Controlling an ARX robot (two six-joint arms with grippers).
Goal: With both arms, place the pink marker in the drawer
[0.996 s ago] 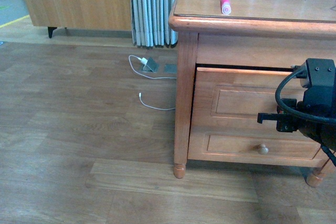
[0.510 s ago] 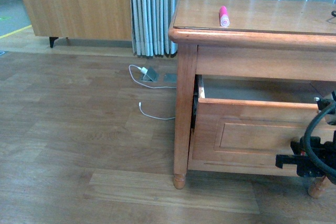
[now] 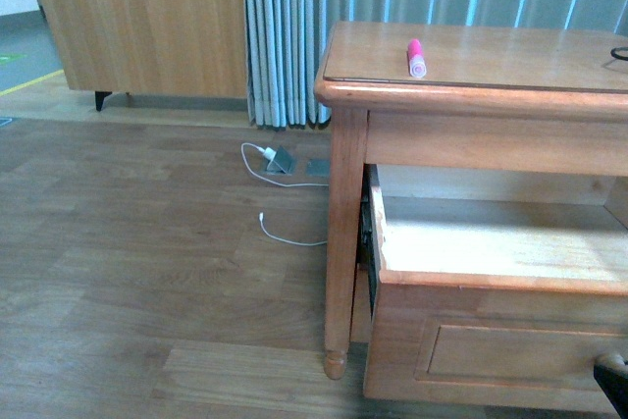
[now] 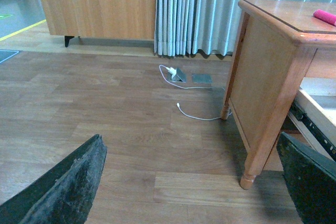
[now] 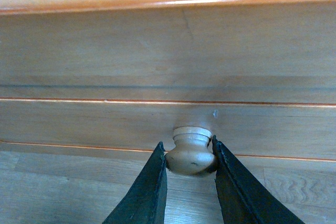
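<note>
Pink marker (image 3: 417,58): lying on the tabletop (image 3: 510,51) near its front edge, paler end probably toward the front; directly above the drawer (image 3: 491,242), which stands open, pale inside showing; well apart from both sets of jaws; right jaws pinching the drawer's round knob (image 5: 191,153) from either side; left jaws spread wide over the floor (image 4: 131,119), beside the cabinet.

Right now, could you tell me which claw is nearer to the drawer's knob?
Right. The right claw grips the knob on both sides, touching it; the left claw hangs open above the floor, apart from the nightstand.
</note>
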